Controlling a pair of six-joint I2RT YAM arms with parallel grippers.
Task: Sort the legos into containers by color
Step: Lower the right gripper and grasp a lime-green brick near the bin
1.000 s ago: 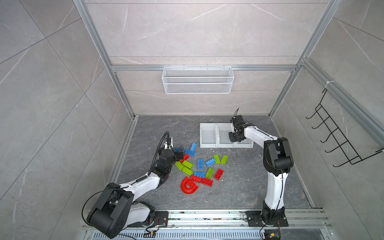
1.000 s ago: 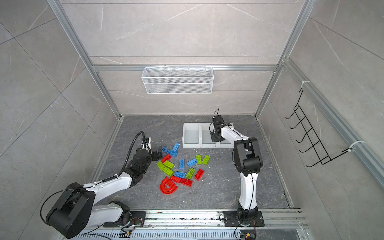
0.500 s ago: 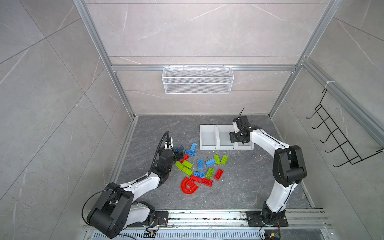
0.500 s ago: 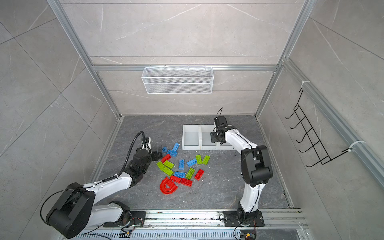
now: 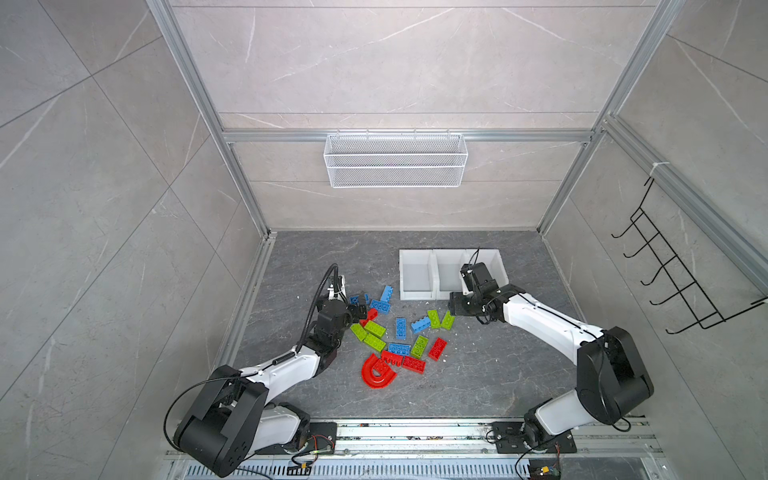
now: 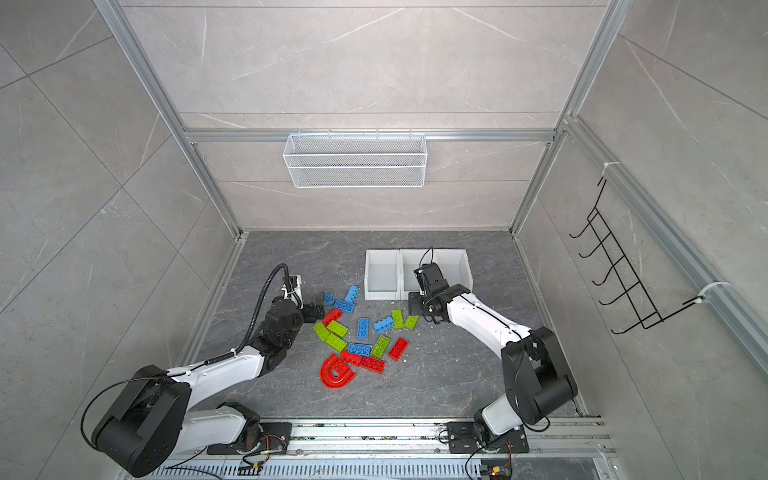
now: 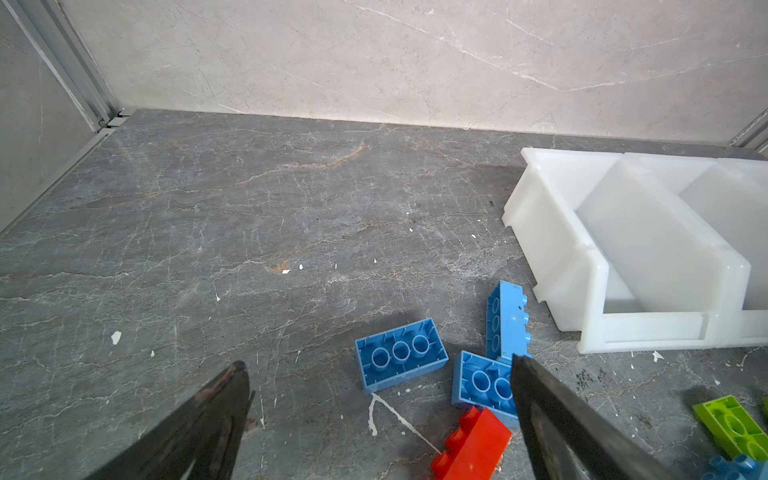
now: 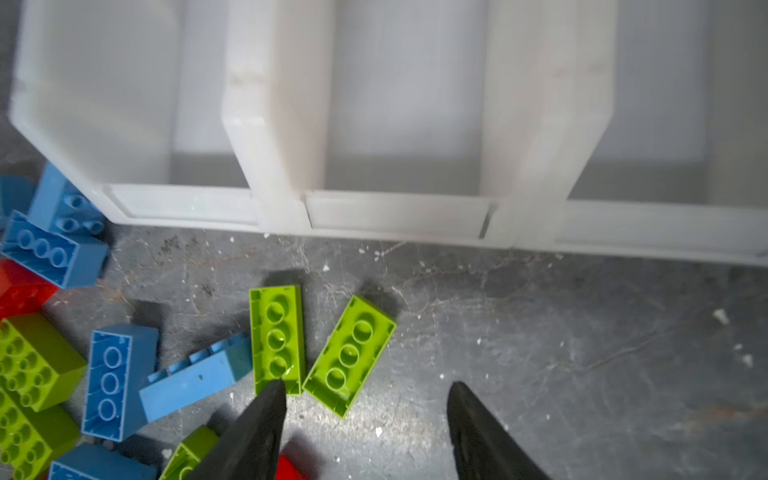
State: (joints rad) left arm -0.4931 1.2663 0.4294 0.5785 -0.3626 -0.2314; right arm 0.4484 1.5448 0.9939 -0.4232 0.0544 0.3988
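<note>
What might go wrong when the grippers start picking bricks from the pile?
The right gripper hangs open over two lime green bricks that lie almost touching; closing on one may push the other away. One finger of the open left gripper is over a blue brick with a red brick beside it, so it may catch both colours.

The left arm (image 5: 286, 368) and right arm (image 5: 540, 322) wear glossy white link shells between bulky black joint housings; a ribbed black cable (image 5: 316, 297) arcs over the left one.
</note>
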